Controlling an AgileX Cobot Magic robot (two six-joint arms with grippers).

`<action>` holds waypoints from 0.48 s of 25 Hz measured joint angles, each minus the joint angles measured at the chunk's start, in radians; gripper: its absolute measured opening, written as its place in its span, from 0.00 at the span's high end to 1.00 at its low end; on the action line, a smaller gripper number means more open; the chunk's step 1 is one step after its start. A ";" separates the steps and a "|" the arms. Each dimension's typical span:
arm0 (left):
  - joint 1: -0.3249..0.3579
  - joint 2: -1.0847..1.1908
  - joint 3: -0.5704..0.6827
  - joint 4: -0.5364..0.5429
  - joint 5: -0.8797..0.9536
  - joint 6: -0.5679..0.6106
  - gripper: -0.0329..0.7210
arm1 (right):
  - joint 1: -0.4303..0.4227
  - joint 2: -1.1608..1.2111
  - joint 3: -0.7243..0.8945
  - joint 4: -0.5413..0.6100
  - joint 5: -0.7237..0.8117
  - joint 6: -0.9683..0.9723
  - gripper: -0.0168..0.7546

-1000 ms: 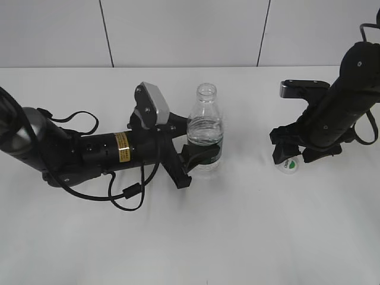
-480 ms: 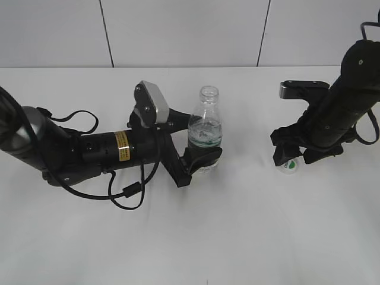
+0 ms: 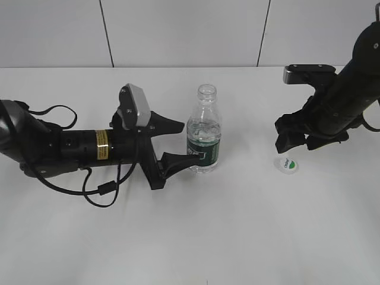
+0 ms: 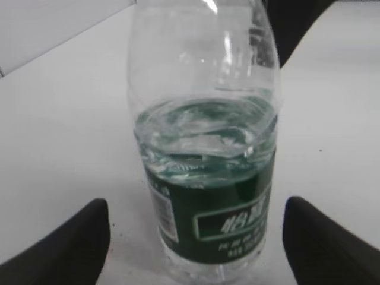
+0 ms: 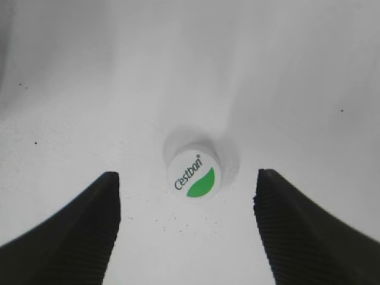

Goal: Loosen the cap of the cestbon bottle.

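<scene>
The cestbon bottle (image 3: 205, 130) stands upright and uncapped on the white table, partly filled with water, its dark green label low on the body; it also fills the left wrist view (image 4: 205, 148). My left gripper (image 3: 178, 142) is open, its fingers just left of the bottle and apart from it (image 4: 196, 246). The cap (image 3: 289, 164) lies on the table at the right, green and white top up; it also shows in the right wrist view (image 5: 194, 173). My right gripper (image 3: 292, 139) is open and empty, raised just above and behind the cap (image 5: 189, 228).
The white table (image 3: 214, 225) runs to a grey panelled wall at the back. A black cable (image 3: 101, 191) loops beside the left arm.
My left gripper has let go of the bottle and drawn back to the left. My right gripper has lifted up from around the cap on the table.
</scene>
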 joint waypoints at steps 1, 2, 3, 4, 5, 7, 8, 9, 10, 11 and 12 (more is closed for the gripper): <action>0.012 0.000 0.000 0.028 0.000 -0.003 0.24 | 0.000 -0.007 0.000 0.000 0.001 -0.001 0.28; 0.027 0.000 0.000 0.050 0.000 -0.006 0.24 | 0.000 -0.013 0.000 0.000 0.001 -0.002 0.28; 0.042 0.000 0.000 0.073 0.000 -0.011 0.24 | 0.000 -0.022 0.000 0.000 0.001 -0.003 0.28; 0.057 0.000 0.000 0.090 0.000 -0.013 0.24 | 0.000 -0.030 0.000 0.000 0.002 -0.004 0.28; 0.069 0.000 0.000 0.102 0.000 -0.014 0.24 | 0.000 -0.037 0.000 0.000 0.003 -0.005 0.28; 0.098 -0.002 0.000 0.110 0.001 -0.019 0.24 | 0.000 -0.053 0.000 0.000 0.006 -0.010 0.28; 0.108 -0.006 0.000 0.113 0.010 -0.022 0.24 | 0.000 -0.062 0.000 0.000 0.007 -0.011 0.28; 0.119 -0.016 0.000 0.114 0.028 -0.023 0.24 | 0.000 -0.069 0.000 0.000 0.008 -0.011 0.28; 0.127 -0.030 0.000 0.115 0.056 -0.024 0.24 | 0.000 -0.079 0.000 0.000 0.008 -0.012 0.28; 0.135 -0.044 0.000 0.115 0.086 -0.024 0.24 | 0.000 -0.090 0.000 0.000 0.008 -0.013 0.28; 0.139 -0.063 0.000 0.117 0.111 -0.025 0.24 | 0.000 -0.100 0.000 0.000 0.009 -0.013 0.28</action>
